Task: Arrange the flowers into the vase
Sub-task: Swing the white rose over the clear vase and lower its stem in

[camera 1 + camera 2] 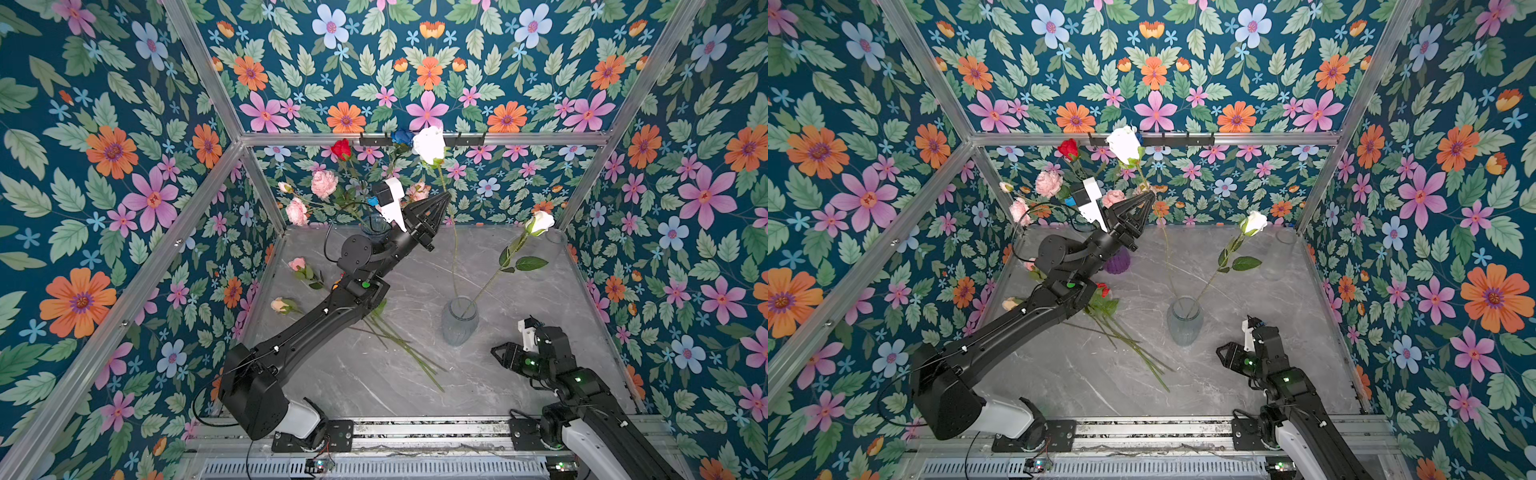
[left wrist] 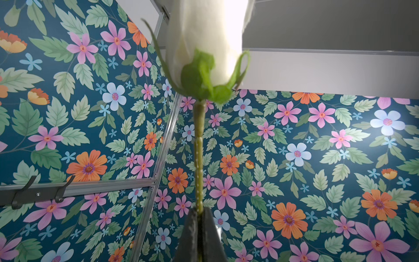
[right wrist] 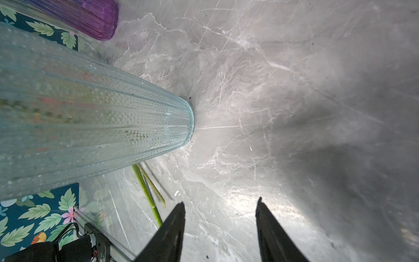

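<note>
Up by the back rail (image 1: 540,139): white rose (image 1: 430,145) pinched

Both top views: my left gripper (image 1: 446,198) (image 1: 1150,195) is clamped on the white rose, stem hanging down to the clear vase (image 1: 459,320). Left wrist: fingers (image 2: 192,226) squeezed shut on that stem. Right wrist: my right gripper (image 3: 221,200) sits partly open, empty, near the vase.

The left arm (image 1: 307,328) and right arm (image 1: 590,390) are matte black, with white shells (image 1: 301,417) nearest the front rail (image 1: 428,428). Green lights (image 1: 365,285) dot their links; the left gripper (image 1: 446,197) is a black triangular frame.
</note>
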### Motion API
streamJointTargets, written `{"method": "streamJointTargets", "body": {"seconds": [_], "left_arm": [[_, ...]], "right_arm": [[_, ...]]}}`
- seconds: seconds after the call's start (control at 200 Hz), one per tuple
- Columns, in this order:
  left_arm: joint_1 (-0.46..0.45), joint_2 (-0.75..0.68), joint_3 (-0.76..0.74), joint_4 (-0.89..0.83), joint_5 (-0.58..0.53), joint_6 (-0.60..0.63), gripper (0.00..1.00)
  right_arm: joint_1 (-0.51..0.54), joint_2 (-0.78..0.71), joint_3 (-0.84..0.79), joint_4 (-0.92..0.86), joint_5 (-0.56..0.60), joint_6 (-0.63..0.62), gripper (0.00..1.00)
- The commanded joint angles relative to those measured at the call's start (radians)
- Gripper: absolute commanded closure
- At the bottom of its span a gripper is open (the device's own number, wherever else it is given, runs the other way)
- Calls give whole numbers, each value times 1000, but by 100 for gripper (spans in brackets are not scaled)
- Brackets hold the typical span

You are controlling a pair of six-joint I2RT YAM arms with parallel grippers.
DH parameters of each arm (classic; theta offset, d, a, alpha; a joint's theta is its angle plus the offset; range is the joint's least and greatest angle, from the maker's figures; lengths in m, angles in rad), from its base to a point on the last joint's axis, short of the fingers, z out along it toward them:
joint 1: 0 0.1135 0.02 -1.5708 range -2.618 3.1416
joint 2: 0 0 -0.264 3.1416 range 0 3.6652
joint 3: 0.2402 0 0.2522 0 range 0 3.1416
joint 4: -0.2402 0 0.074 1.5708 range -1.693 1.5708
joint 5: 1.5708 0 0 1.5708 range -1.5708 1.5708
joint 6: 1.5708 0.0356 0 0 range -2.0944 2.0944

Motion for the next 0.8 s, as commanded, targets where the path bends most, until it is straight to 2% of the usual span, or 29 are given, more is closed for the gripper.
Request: {"method": "streamJointTargets", "body": {"seconds": [0.0,0.41,0.55,0.59,0.61,0.64,0.665,0.69,0.725,0.795], "left_arm": [[-1,11,-31,56,7,-31,100],[-21,78,-147,132,-4,-110,100],[-43,130,-127,131,7,-143,88],[-50,143,-115,124,21,-143,80],[-51,148,-108,119,34,-139,71],[-54,154,-97,107,51,-127,48],[-54,154,-86,69,57,-109,24],[-55,149,-68,7,55,-93,9],[-54,138,-39,-106,39,-46,1],[-54,108,12,-332,7,62,0]], "right_arm": [[1,2,4,13,9,1,48],[1,-4,2,10,8,1,48],[1,-11,1,7,9,1,48],[1,-9,2,8,10,1,48],[1,-9,1,8,10,1,48],[1,-10,1,7,10,1,48],[2,-10,1,7,10,1,48],[1,-11,2,6,10,1,48],[1,-11,2,6,8,1,48],[1,-13,0,7,6,2,48]]}}
